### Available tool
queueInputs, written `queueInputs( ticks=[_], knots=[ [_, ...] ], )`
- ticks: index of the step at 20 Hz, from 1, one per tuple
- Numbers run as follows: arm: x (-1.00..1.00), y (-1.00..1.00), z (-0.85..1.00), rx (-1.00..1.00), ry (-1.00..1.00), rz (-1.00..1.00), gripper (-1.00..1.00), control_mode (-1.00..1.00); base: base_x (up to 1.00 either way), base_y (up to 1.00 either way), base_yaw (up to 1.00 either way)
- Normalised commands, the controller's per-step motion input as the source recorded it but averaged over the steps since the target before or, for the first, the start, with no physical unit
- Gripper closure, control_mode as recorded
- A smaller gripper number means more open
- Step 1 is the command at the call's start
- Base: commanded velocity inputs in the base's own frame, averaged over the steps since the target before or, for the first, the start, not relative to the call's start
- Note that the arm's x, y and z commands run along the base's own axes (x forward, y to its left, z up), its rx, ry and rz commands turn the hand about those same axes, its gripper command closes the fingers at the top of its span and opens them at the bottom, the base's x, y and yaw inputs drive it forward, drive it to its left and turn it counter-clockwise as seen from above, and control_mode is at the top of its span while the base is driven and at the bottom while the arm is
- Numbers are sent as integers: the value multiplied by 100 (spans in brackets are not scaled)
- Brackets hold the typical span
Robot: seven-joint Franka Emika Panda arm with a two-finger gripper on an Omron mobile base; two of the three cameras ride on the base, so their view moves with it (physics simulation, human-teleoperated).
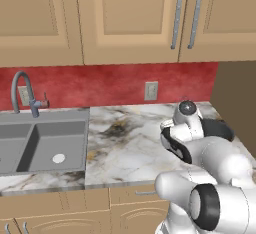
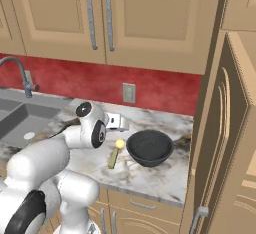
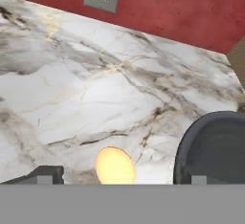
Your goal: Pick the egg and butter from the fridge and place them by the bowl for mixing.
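Observation:
The pale egg (image 3: 115,165) lies on the marble counter (image 3: 95,84), just left of the black bowl (image 3: 215,146). My gripper (image 3: 122,179) hangs over it, open. Its two dark fingertips (image 3: 45,174) stand wide apart on either side of the egg and do not touch it. In the right base view the egg (image 2: 120,143) rests under the gripper (image 2: 119,129). The olive-yellow butter (image 2: 114,159) stick lies right in front of the egg, and the bowl (image 2: 150,147) is close on the right. A part of the bowl (image 1: 223,128) shows behind my arm. The fridge is out of view.
A grey double sink (image 1: 42,143) with a faucet (image 1: 22,90) takes up the counter's left. A wall outlet (image 2: 129,93) sits on the red backsplash. Wooden cabinets hang overhead, and a tall wooden panel (image 2: 220,128) closes off the counter right of the bowl.

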Motion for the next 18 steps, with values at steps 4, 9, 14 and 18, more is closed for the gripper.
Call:
queueInputs(
  ticks=[4, 9, 14, 18],
  knots=[
    [-100, 46, 92, 2, -2, 0, -100, -100, 0, 0, 0],
    [-100, 42, 36, 3, 2, 0, -100, -100, 0, 0, 0],
    [-100, 41, -28, 2, 0, -1, -100, -100, 0, 0, 0],
    [5, 2, 0, -3, 4, 2, -100, -100, 0, 0, 0]
  ],
)
